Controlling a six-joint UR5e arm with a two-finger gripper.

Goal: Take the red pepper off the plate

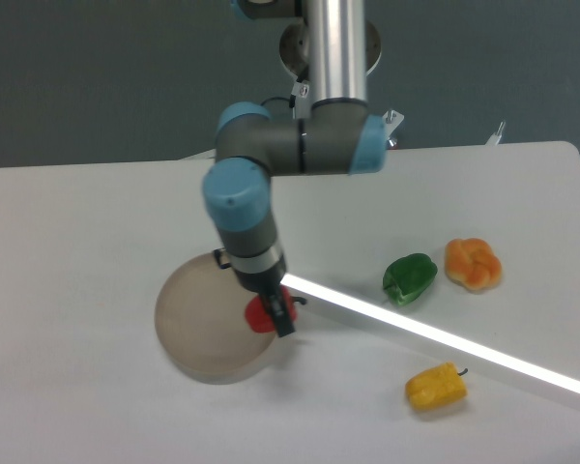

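Observation:
The red pepper (260, 316) is small and glossy and sits at the right edge of the round beige-tan plate (201, 324). My gripper (278, 314) comes down from above and slightly left onto the pepper, with its dark fingers around it. The fingers hide most of the pepper, so I cannot tell whether they press on it. I cannot tell whether the pepper rests on the plate or is lifted off it.
A green pepper (409, 277) and an orange bun-like item (473, 264) lie to the right. A yellow pepper (436, 386) lies at the front right. A bright strip of light (435, 335) crosses the white table diagonally.

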